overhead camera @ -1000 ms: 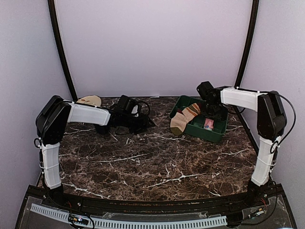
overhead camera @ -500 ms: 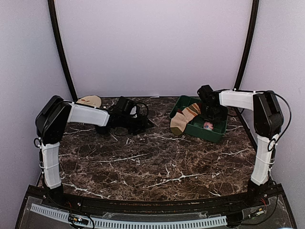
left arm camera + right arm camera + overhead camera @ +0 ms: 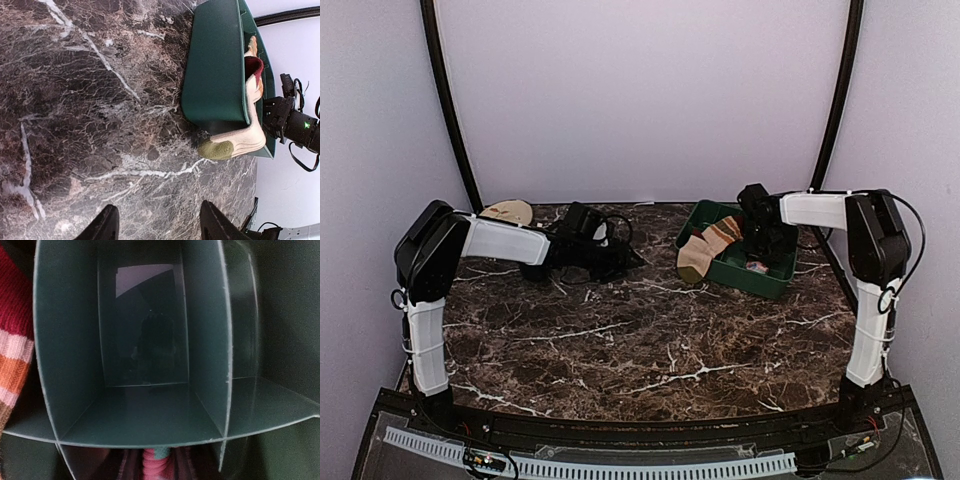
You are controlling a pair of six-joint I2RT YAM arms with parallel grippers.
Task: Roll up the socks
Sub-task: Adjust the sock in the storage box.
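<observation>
The tan striped sock (image 3: 705, 250) hangs over the left wall of the green tray (image 3: 740, 278), its toe on the table; the left wrist view shows it (image 3: 240, 142) against the tray wall (image 3: 215, 65). The pink sock (image 3: 757, 265) lies in a near compartment under my right gripper (image 3: 760, 245). In the right wrist view the gripper (image 3: 155, 470) is partly open over the bunched pink and mint fabric (image 3: 157, 465) just below a tray divider (image 3: 125, 430). My left gripper (image 3: 625, 258) is low over the marble, left of the tray. It is open (image 3: 157, 215) and holds nothing.
A beige object (image 3: 507, 211) lies at the back left corner of the table. The striped sock's red and orange cuff (image 3: 15, 355) borders the compartment in the right wrist view. The right arm and its cables (image 3: 295, 125) reach over the tray from the right.
My right gripper has dropped deeper into the tray and its jaws have narrowed over the pink sock. The left arm has barely shifted and stays open.
</observation>
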